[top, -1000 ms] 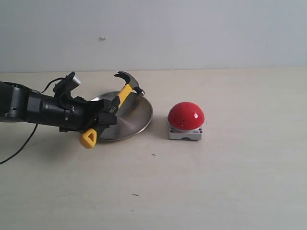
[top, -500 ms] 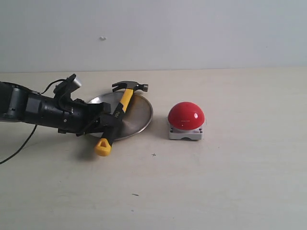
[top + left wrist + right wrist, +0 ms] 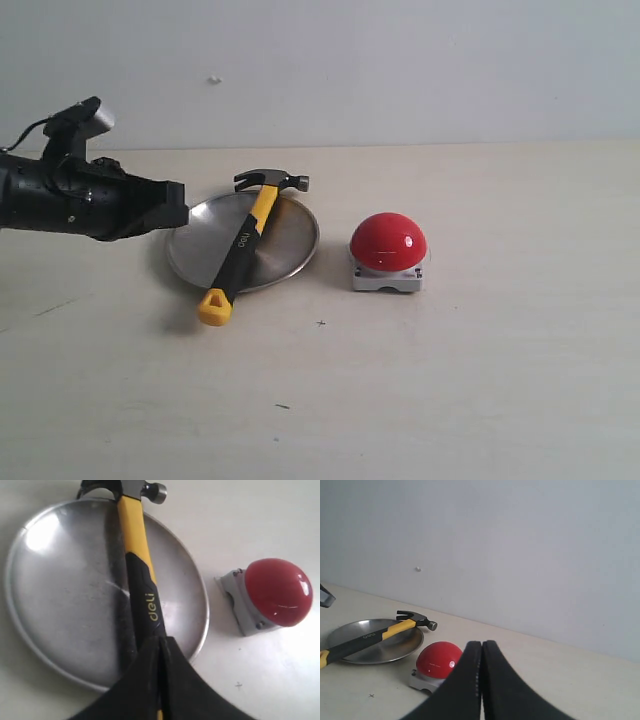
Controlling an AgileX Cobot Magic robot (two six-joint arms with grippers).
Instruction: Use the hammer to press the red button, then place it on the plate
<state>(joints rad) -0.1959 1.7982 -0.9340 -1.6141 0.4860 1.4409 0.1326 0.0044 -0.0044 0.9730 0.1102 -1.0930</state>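
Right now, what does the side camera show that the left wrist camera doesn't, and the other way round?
Only the exterior view shows the left arm itself, clear of the hammer, and the handle's yellow end sticking out past the plate. Only the left wrist view shows the closed fingers up close, hiding that handle end, and makes the handle lettering, deli, readable. Both show the hammer lying across the plate, with the red button beside it, apart.

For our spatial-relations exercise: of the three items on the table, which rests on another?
The hammer: it lies across the plate, both ends overhanging its rim; the red button stands apart on the table.
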